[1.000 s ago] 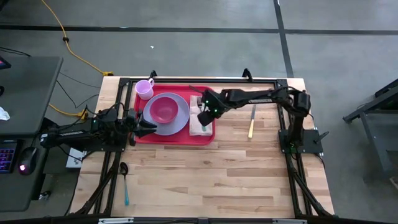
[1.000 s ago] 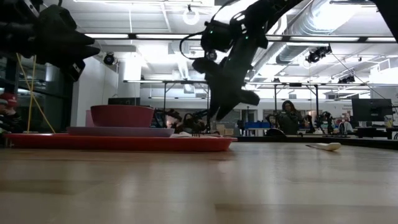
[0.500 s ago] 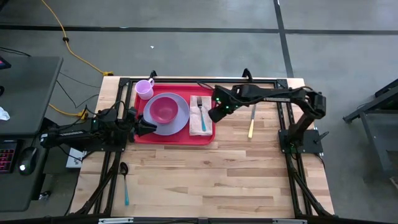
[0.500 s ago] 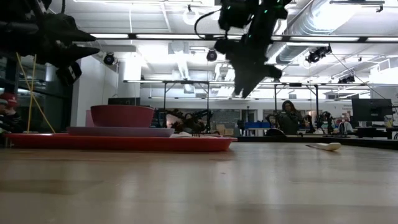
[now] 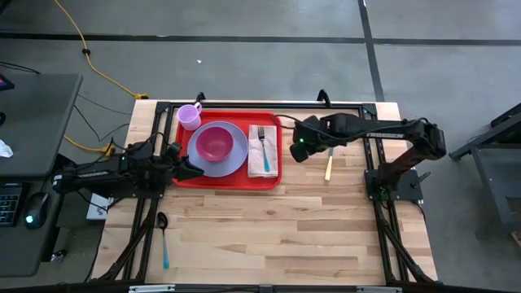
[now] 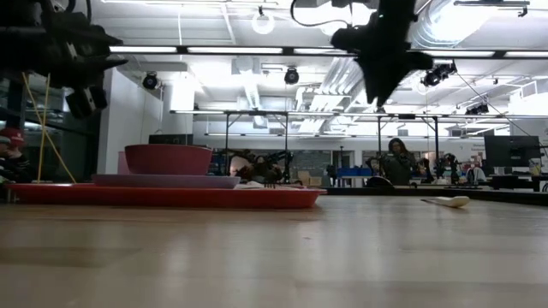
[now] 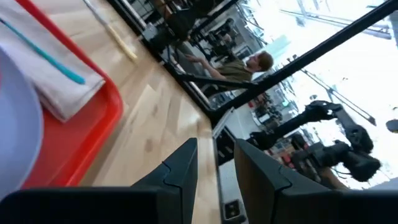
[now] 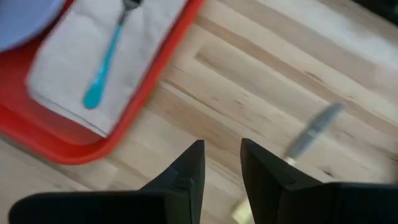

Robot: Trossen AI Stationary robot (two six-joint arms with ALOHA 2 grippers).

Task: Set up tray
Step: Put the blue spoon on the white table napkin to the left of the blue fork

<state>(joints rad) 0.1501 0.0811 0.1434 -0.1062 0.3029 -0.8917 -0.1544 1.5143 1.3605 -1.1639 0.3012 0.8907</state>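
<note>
The red tray [image 5: 236,181] lies at the table's far left. It carries a lavender plate [image 5: 236,159] with a pink bowl [image 5: 213,143] on it. A white napkin [image 5: 262,155] lies beside the plate, with a teal-handled fork [image 8: 102,68] on top. A pink cup [image 5: 190,115] stands at the tray's far left corner. My right gripper [image 5: 299,151] hangs open above bare wood just right of the tray, pointing steeply down, with nothing between its fingers [image 8: 222,146]. My left gripper [image 5: 192,169] stays level at the tray's near left corner, open by a narrow gap and empty [image 7: 214,146].
A knife with a yellow handle [image 5: 329,159] lies on the wood right of my right gripper and also shows in its wrist view [image 8: 314,127]. A teal-handled spoon [image 5: 163,244] lies near the table's near left corner. The near half of the table is bare wood.
My right gripper has risen from over the napkin and gone toward the table's right edge, off the tray, tipping more steeply down. The fork stays lying on the napkin. My left gripper has rolled about its own line while staying in place.
</note>
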